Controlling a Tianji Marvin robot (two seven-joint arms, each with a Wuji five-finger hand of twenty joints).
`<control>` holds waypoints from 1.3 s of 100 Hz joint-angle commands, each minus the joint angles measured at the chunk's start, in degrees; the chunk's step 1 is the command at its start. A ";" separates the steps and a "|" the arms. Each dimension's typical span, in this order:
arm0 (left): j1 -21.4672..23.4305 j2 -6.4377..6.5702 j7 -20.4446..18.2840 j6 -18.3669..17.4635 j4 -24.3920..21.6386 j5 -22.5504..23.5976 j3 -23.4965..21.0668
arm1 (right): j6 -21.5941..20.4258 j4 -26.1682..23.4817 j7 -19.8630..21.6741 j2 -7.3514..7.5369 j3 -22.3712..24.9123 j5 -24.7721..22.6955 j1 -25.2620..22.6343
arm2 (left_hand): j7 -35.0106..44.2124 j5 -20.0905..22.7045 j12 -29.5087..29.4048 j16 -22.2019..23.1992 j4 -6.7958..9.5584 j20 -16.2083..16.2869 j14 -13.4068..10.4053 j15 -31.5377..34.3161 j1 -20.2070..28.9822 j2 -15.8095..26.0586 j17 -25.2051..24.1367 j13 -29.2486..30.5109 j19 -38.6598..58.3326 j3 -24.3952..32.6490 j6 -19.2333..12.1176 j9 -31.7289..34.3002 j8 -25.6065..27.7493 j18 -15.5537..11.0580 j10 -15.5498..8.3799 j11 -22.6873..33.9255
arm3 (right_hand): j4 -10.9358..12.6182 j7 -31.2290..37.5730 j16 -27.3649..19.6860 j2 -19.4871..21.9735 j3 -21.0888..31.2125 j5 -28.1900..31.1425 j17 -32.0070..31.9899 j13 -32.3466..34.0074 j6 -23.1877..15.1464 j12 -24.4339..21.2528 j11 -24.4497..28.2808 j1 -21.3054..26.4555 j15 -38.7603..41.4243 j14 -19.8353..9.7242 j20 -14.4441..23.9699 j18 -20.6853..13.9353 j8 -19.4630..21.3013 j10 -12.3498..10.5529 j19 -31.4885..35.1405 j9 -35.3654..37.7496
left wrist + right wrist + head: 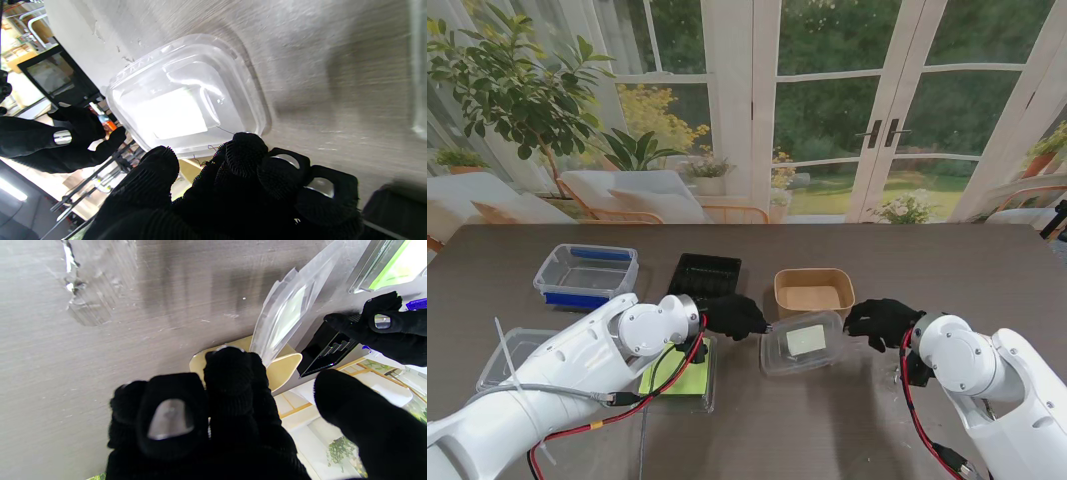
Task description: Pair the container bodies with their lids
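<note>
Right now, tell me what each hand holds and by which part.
The clear lid is held tilted off the table: left hand fingers at one edge, right hand at the opposite edge.

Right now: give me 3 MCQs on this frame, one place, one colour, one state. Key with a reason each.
1. Where is the clear lid relative to the tan container?
A. nearer to me
B. farther from me
C. inside it

2. What colour are the clips on the clear box at far left?
A. red
B. blue
C. green

3. How does the clear lid sit?
A. flat on the table
B. stacked under the black tray
C. tilted, between both hands

Key: 1 A, it lies closer to the stand. 2 B, blue bars show on its edges. 3 C, left hand and right hand flank it, one edge raised.
</note>
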 commanded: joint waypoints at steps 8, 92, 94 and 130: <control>1.21 1.10 -2.28 2.52 -2.21 1.85 -0.52 | -0.11 0.66 1.36 0.04 -0.27 -0.16 -0.29 | -1.00 -0.18 0.21 -0.26 -1.32 -0.49 2.69 0.21 -0.61 0.29 -1.16 0.20 -0.26 1.12 2.18 0.73 -0.30 -4.00 -0.66 -0.16 | 1.77 -0.47 -0.16 1.31 1.39 0.03 16.04 2.00 -1.38 0.75 1.86 -1.17 1.19 0.58 -0.18 0.97 -0.71 1.60 2.48 0.53; -1.60 0.57 -4.23 6.83 -0.41 2.55 4.28 | 1.04 8.51 0.42 0.12 -7.07 -6.80 6.22 | -1.13 -0.52 0.17 -0.40 -1.31 -1.21 1.92 0.43 -0.30 0.62 -0.44 0.49 0.25 0.44 2.49 0.86 -0.34 -4.44 -1.09 0.07 | 1.77 -0.05 -0.58 1.25 1.09 -4.05 15.66 2.07 -2.58 0.92 1.81 -1.40 0.54 -0.42 -0.29 0.09 -0.30 0.94 2.39 -1.00; -1.61 0.57 -4.28 6.85 -0.44 2.50 4.29 | 1.10 8.82 0.50 0.14 -7.37 -6.87 6.49 | -1.12 -0.50 0.16 -0.40 -1.31 -1.23 1.93 0.46 -0.27 0.61 -0.44 0.52 0.26 0.44 2.45 0.86 -0.34 -4.44 -1.09 0.07 | 1.78 -0.02 -0.61 1.21 1.05 -4.10 15.58 2.04 -2.65 0.92 1.82 -1.42 0.48 -0.36 -0.29 0.02 -0.28 0.95 2.37 -1.09; -2.02 -0.24 -4.03 6.27 0.73 1.01 5.27 | 0.87 11.77 2.50 0.63 -10.93 -7.62 8.80 | -1.01 -0.23 0.71 -0.17 -1.26 -1.14 1.81 1.45 -0.15 0.59 0.06 1.01 1.03 0.29 2.25 1.18 -0.31 -4.75 -1.32 1.17 | 2.04 -0.34 -1.59 2.44 -0.19 -3.51 13.38 2.10 -4.56 1.10 2.10 -2.13 -1.33 -0.69 -0.22 -1.46 -0.50 0.63 1.60 -3.40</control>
